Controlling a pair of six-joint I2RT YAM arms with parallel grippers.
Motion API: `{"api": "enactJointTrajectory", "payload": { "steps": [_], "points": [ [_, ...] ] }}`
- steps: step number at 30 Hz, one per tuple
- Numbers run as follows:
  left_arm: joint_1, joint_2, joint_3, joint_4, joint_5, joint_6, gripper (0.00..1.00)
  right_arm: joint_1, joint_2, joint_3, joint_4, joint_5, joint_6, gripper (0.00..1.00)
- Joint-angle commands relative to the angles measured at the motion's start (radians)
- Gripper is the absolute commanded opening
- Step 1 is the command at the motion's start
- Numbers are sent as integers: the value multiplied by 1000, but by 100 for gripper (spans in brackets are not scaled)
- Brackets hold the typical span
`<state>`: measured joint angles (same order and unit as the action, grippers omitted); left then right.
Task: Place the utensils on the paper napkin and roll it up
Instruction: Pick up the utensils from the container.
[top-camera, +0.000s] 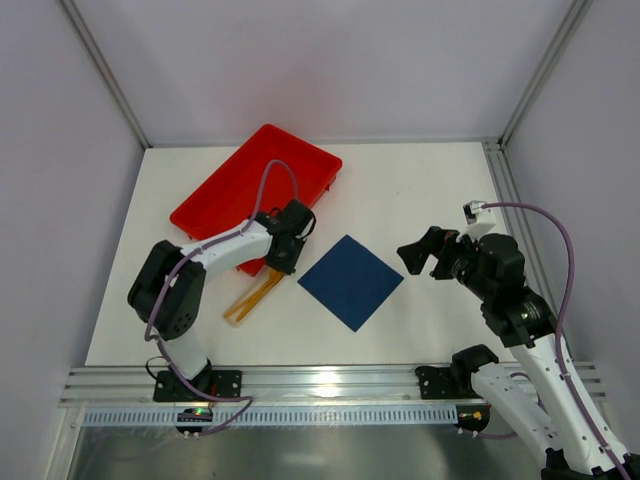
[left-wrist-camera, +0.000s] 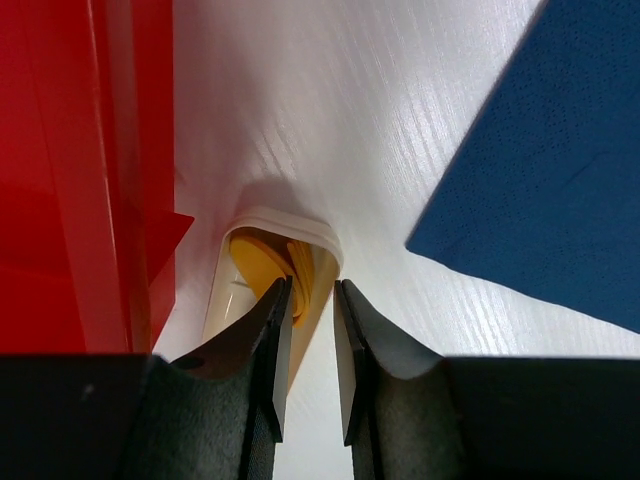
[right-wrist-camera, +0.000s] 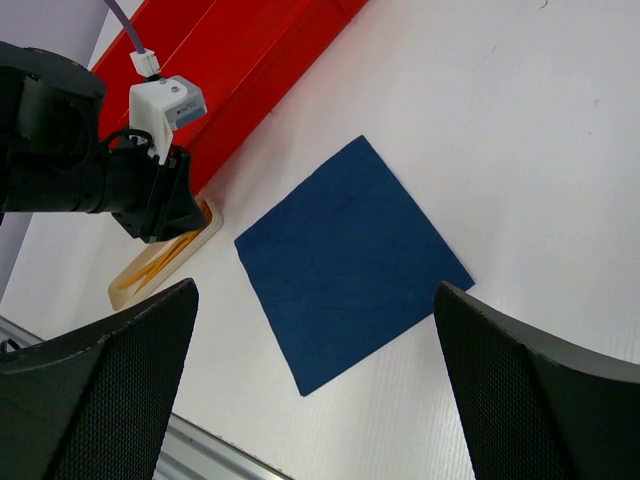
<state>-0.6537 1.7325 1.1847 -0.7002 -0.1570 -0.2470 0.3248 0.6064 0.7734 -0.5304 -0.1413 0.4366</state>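
The orange utensils lie in a beige holder between the red tray and the navy paper napkin, long axis slanting toward the surface's near-left corner, their far ends just at the left arm's jaws, which are narrowly parted with nothing between them, while the right arm's jaws hover wide open beyond the napkin.

Table layout, quick rundown

Paper napkin sits mid-table, with the tray behind it to the left. Utensils lie in a shallow holder just left of the napkin, right in front of the tray. Left gripper is over their far end, right gripper off to the napkin's right.
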Motion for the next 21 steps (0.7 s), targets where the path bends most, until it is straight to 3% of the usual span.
{"api": "enactJointTrajectory", "payload": {
  "steps": [1,21],
  "points": [
    [-4,5,-7,42,-12,-12,27,-3,-2,3,29,2,-21,100],
    [-4,21,-10,45,-82,-32,25,-3,-2,6,21,3,-27,100]
  ]
}}
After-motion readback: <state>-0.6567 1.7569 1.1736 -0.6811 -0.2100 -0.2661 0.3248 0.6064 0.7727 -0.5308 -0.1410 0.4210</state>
